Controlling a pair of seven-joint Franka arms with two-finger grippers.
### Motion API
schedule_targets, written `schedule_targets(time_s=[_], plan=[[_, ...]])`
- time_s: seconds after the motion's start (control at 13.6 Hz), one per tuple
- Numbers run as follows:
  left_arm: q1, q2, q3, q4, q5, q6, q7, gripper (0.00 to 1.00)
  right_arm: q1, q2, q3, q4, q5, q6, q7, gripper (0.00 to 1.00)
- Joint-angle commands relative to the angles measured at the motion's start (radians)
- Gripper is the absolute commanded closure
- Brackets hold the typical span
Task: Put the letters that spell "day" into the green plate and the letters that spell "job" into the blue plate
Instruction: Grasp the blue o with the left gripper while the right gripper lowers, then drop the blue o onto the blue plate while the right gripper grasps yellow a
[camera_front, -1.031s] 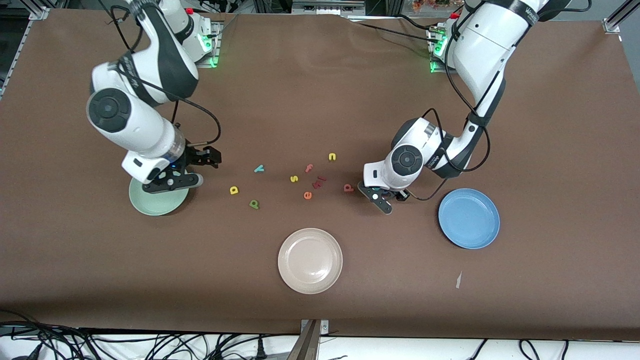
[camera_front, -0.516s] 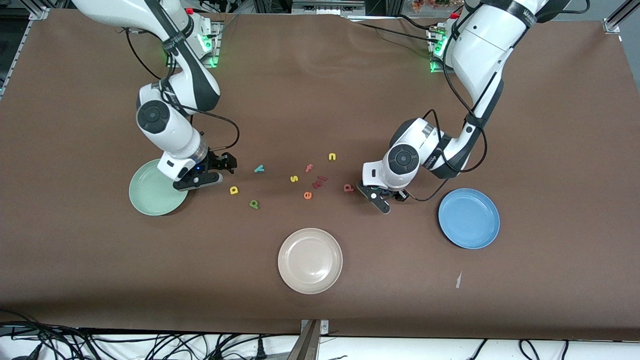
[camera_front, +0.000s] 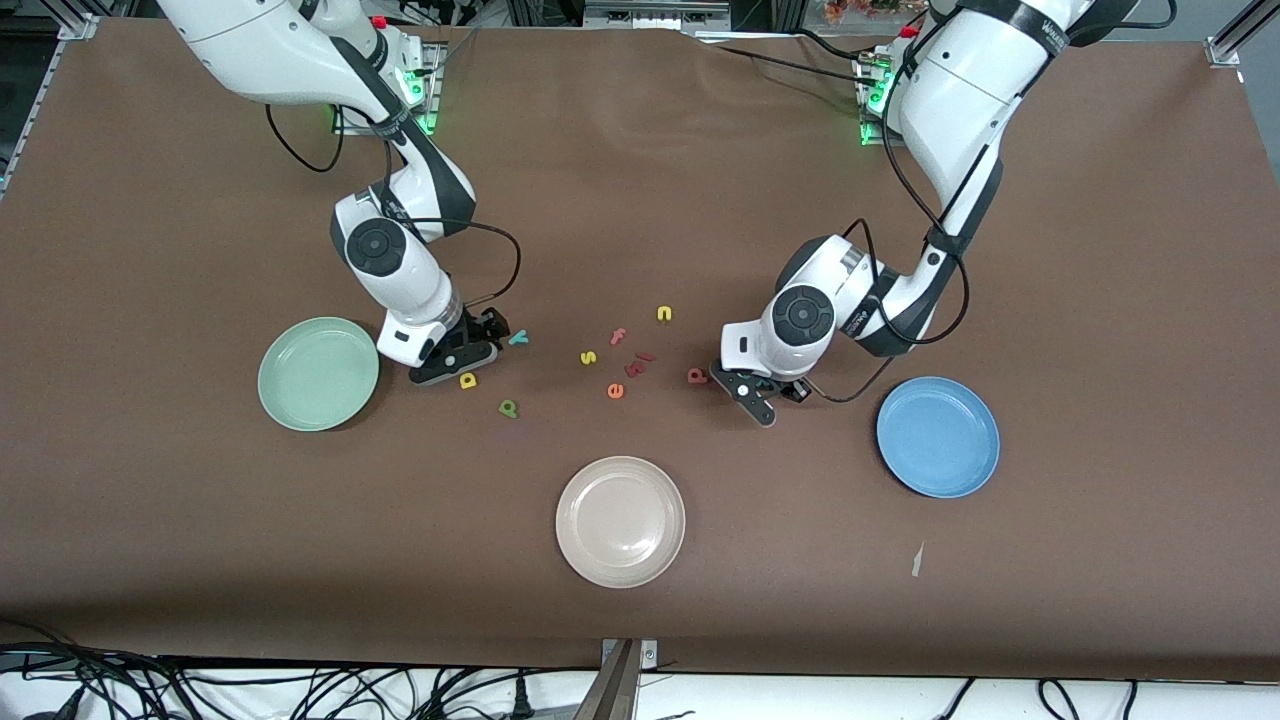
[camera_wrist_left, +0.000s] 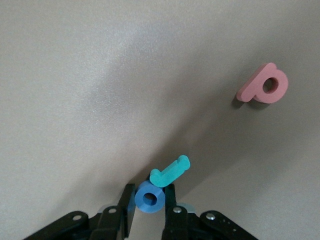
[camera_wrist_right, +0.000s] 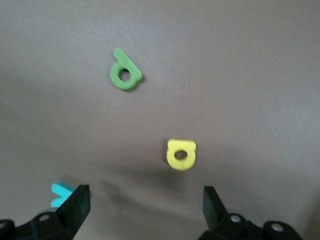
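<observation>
Where the front view looked down on the brown surface (camera_front: 640, 150), three plates lay on it: the green plate (camera_front: 318, 374) toward the right arm's end, the blue plate (camera_front: 938, 436) toward the left arm's end, and a beige plate (camera_front: 620, 521) between them, nearest the camera. Small letters were scattered in the middle. The right end effector (camera_front: 462, 352) sat low over the surface beside the green plate, with the yellow a (camera_front: 468, 380) just beside it, the teal y (camera_front: 518, 338) at its tip and the green d (camera_front: 509, 407) nearer the camera. Toward the middle lay a yellow s (camera_front: 588, 357), a red f (camera_front: 618, 336), a yellow n (camera_front: 664, 313), an orange e (camera_front: 615, 390) and a dark red letter (camera_front: 637, 363) I could not read. The salmon b (camera_front: 697, 376) lay just beside the left end effector (camera_front: 748, 390), which was down at the surface between the letters and the blue plate.

In the left wrist view, the left end effector (camera_wrist_left: 149, 210) had its fingers (camera_wrist_left: 170, 212) drawn in against the blue o (camera_wrist_left: 150, 198), gripping it from both sides. The teal j (camera_wrist_left: 170, 170) touched the o at the fingertips. The b (camera_wrist_left: 263, 85) lay well apart.

In the right wrist view, the right end effector (camera_wrist_right: 145, 202) had its fingers (camera_wrist_right: 77, 205) spread wide and gripped nothing. The a (camera_wrist_right: 181, 154) lay ahead of the gap between them, the d (camera_wrist_right: 124, 72) lay farther out, and the y (camera_wrist_right: 61, 192) peeked from beside one finger.
</observation>
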Motion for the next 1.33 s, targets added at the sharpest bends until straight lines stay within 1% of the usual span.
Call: schedule_targets(time_s=[0.0, 0.22, 0.37, 0.52, 0.74, 1.03, 1.1, 1.25], plan=[[0.009, -0.013, 0.001, -0.005, 0.030, -0.012, 0.002, 0.98, 0.000, 0.040, -0.016, 0.063, -0.039, 0.019, -0.026, 0.00], [0.014, -0.056, 0.001, -0.002, 0.030, -0.113, 0.008, 0.96, -0.003, 0.064, -0.048, 0.082, -0.039, 0.030, -0.080, 0.00], [0.026, -0.073, 0.001, -0.003, 0.030, -0.132, 0.048, 0.95, -0.002, 0.104, -0.055, 0.082, -0.034, 0.090, -0.083, 0.00], [0.064, -0.108, 0.001, 0.009, 0.029, -0.219, 0.147, 0.95, 0.000, 0.115, -0.055, 0.082, -0.031, 0.101, -0.081, 0.01], [0.152, -0.151, 0.000, 0.009, 0.014, -0.289, 0.371, 0.95, 0.000, 0.113, -0.055, 0.080, -0.029, 0.101, -0.080, 0.04], [0.277, -0.167, 0.000, 0.013, 0.010, -0.299, 0.688, 0.95, 0.001, 0.104, -0.055, 0.071, -0.029, 0.096, -0.078, 0.21], [0.311, -0.167, -0.002, 0.018, 0.009, -0.296, 0.757, 0.95, 0.001, 0.098, -0.055, 0.062, -0.029, 0.095, -0.080, 0.27], [0.336, -0.161, 0.001, 0.024, -0.016, -0.287, 0.843, 0.95, 0.001, 0.067, -0.055, 0.037, -0.029, 0.090, -0.081, 0.37]])
